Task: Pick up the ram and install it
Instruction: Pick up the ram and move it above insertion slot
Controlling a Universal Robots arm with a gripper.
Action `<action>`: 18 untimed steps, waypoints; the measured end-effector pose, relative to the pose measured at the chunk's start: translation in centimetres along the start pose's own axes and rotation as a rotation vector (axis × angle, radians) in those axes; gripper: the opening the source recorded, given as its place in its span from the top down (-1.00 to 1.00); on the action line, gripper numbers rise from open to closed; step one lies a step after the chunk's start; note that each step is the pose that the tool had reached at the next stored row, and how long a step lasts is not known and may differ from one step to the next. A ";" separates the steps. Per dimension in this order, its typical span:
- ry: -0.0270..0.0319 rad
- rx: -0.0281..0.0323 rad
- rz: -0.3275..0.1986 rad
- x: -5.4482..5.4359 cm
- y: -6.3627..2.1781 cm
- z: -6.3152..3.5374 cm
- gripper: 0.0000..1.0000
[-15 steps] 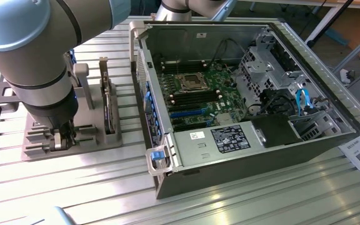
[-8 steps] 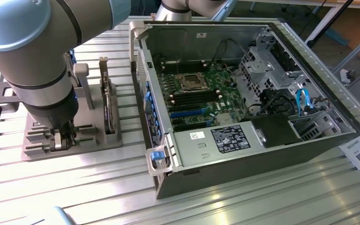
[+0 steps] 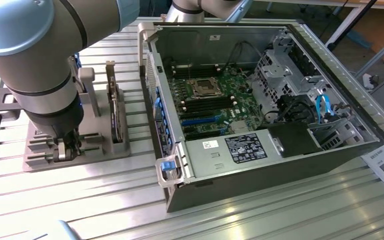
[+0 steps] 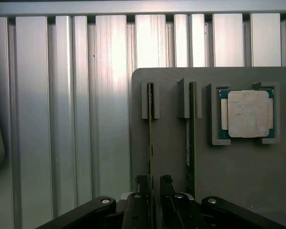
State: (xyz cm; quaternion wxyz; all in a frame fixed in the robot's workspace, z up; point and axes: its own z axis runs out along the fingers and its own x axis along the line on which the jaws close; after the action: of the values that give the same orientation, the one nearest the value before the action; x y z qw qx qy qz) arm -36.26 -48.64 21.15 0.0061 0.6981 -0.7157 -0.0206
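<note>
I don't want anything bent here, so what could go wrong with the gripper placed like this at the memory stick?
The open gripper straddles the memory stick near its middle, but an off-centre grip could tilt it and jam it in the grey holder. The neighbouring card stands in the next slot, close enough that a finger might knock it while closing or lifting.

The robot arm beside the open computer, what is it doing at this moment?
The arm's gripper is down at the grey holder beside the open computer case. It is open, with one jaw on each side of the ram stick, which stands on edge in its slot. Nothing is lifted yet. A second board and a processor chip sit in the same holder.
</note>
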 end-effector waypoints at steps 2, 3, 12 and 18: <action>0.0000 0.0000 0.000 0.0 0.00 0.00 0.53; 0.0001 0.0000 0.000 0.0 0.00 0.00 0.76; 0.0000 0.0000 0.000 0.0 0.00 0.00 0.76; 0.0000 0.0000 0.000 0.0 0.01 -0.14 0.76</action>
State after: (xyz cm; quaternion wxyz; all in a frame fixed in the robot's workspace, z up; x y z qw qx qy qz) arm -36.26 -48.65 21.29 0.0061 0.6981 -0.7157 -0.0206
